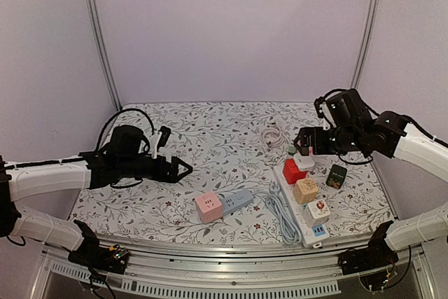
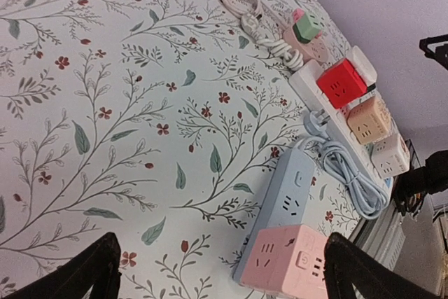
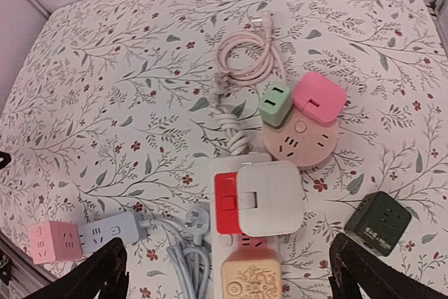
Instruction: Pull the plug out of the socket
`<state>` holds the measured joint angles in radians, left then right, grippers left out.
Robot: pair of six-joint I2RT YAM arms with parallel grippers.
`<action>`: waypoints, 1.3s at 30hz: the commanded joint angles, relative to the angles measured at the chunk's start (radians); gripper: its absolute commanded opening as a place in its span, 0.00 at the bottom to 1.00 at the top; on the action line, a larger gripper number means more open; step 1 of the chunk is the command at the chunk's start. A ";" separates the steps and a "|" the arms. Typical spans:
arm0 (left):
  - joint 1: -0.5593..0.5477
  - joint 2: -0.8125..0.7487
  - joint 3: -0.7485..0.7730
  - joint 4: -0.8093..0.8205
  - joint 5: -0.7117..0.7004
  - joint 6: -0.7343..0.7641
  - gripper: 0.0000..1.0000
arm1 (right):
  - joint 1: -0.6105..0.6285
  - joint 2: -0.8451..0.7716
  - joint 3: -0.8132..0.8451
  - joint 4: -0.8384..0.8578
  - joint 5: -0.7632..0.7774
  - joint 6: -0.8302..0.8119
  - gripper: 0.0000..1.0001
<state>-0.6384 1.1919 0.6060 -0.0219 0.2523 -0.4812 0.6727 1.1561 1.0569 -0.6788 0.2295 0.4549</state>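
A white power strip [image 3: 234, 162] carries a red cube plug [image 3: 225, 201], a white square adapter [image 3: 269, 197] and a tan cube [image 3: 252, 278]. In the top view they sit at the right: strip [image 1: 290, 199], red cube [image 1: 294, 171], white adapter [image 1: 304, 162]. My right gripper [image 1: 306, 150] hangs above the white adapter, open and empty [image 3: 227, 271]. A pink cube [image 2: 290, 260] is plugged into a blue strip [image 2: 290, 194]. My left gripper [image 1: 183, 169] is open and empty [image 2: 224, 271], left of that pink cube [image 1: 208, 206].
A round pink socket [image 3: 301, 141] holds a green plug [image 3: 275, 103] and a pink plug [image 3: 318, 97]. A dark green cube [image 3: 376, 223] lies right of the strip. A coiled white cable [image 3: 245, 61] and a blue-grey cable [image 1: 280, 215] lie on the floral cloth.
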 commanded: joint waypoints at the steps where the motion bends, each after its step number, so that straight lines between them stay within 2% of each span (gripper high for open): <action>1: 0.019 0.002 -0.010 -0.041 -0.050 -0.046 1.00 | 0.206 0.142 0.100 -0.051 0.037 0.048 0.99; 3: 0.020 -0.011 -0.008 -0.070 -0.070 -0.050 0.99 | 0.306 0.204 0.159 -0.047 0.039 0.058 0.99; 7: 0.020 -0.043 -0.015 -0.097 -0.095 -0.063 1.00 | 0.427 0.326 0.265 -0.030 0.026 0.051 0.99; 15: 0.022 -0.064 -0.027 -0.112 -0.112 -0.066 1.00 | 0.536 0.581 0.408 0.009 0.002 0.059 0.99; 30: 0.022 -0.118 -0.080 -0.111 -0.141 -0.103 1.00 | 0.599 0.883 0.585 -0.007 -0.037 0.080 0.98; 39: 0.022 -0.124 -0.090 -0.101 -0.130 -0.103 1.00 | 0.603 0.986 0.653 -0.044 -0.005 0.107 0.90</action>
<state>-0.6315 1.0786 0.5297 -0.1219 0.1219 -0.5804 1.2697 2.1025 1.6711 -0.6945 0.2073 0.5423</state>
